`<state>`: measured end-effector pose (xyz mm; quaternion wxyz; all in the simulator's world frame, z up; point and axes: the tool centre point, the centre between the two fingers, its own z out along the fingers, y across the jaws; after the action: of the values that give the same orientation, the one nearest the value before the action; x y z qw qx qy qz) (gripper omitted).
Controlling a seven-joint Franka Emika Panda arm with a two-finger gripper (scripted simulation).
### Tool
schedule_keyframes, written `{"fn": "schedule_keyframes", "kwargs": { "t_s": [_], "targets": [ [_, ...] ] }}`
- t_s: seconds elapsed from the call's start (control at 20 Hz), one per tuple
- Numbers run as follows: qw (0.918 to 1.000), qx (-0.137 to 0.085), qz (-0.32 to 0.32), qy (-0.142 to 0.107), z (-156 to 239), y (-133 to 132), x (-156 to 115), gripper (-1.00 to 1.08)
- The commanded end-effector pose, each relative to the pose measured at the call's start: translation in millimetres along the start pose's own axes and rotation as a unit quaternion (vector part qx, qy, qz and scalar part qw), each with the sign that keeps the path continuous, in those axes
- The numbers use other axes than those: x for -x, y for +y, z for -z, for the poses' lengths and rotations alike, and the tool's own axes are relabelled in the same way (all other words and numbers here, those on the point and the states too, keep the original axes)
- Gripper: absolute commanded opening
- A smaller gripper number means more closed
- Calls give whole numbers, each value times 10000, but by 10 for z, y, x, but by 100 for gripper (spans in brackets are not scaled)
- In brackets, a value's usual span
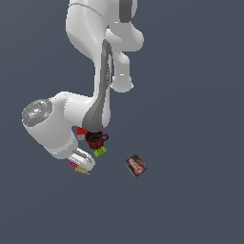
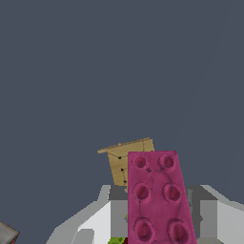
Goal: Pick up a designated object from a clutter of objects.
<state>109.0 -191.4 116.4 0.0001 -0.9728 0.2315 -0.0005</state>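
I find the pink brick (image 2: 158, 200) lying lengthwise between the jaws of my gripper (image 2: 159, 217), seemingly pinched; tan square (image 2: 125, 161) beyond.

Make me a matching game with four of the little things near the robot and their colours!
Things:
1. mug
2. brick by the mug
3. brick between the tool's fingers
4. studded square

Colours:
A. tan
B. green
C. dark red
D. pink

Pairs: 1-C, 2-B, 3-D, 4-A
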Motion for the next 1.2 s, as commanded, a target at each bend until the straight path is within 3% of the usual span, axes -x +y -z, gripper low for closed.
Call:
{"fn": "schedule_keyframes", "kwargs": {
  "t_s": [0.0,0.75,1.15],
  "targets": [
    [10000,-5,0,5,242,41,77,-100],
    [10000,-5,0,-2,1837,315,575,-100],
    [10000,1,1,-4,2456,413,742,-100]
  ]
}}
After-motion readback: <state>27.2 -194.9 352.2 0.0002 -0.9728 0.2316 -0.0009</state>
